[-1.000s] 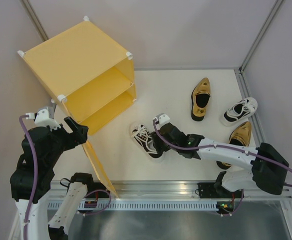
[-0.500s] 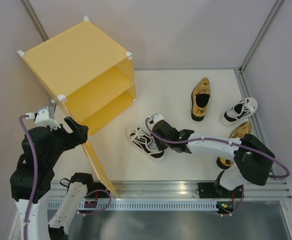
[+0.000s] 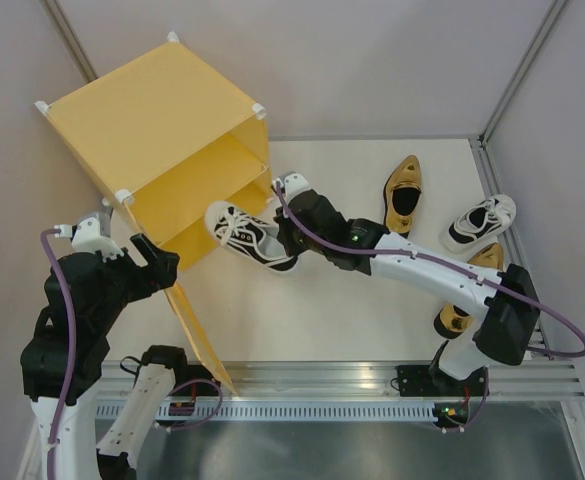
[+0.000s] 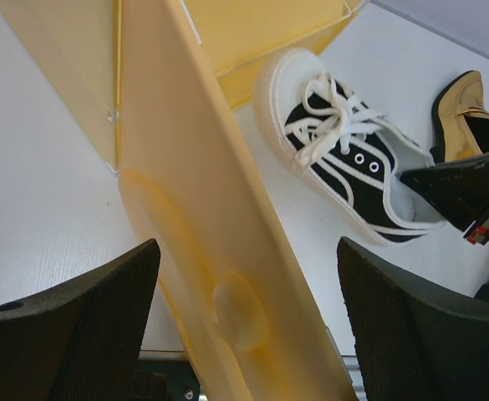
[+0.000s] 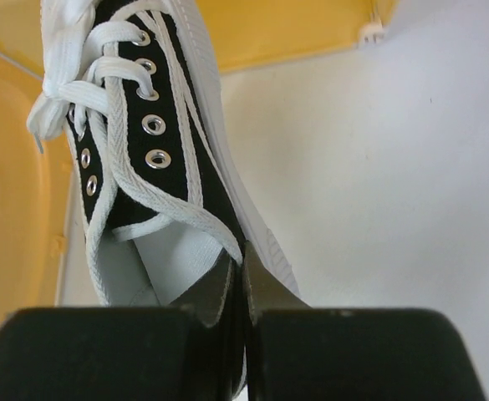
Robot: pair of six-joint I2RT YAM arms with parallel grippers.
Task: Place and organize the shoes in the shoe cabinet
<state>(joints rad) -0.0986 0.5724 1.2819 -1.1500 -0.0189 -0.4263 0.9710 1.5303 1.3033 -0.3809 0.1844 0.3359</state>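
Right gripper (image 3: 290,234), pinched on the heel collar of one sneaker (image 3: 244,235), has lifted it over — the toe now hangs just at the open front of the shoe cabinet (image 3: 162,110), so placing inside looks near.

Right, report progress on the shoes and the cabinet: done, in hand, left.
Done: the yellow shoe cabinet has its door open, with the left arm's jaws open on either side of it. No shoe is on a shelf yet.
In hand: the right arm's jaws are shut on one black-and-white sneaker, its toe at the cabinet's opening.
Left: the other sneaker and two gold slip-ons on the table.
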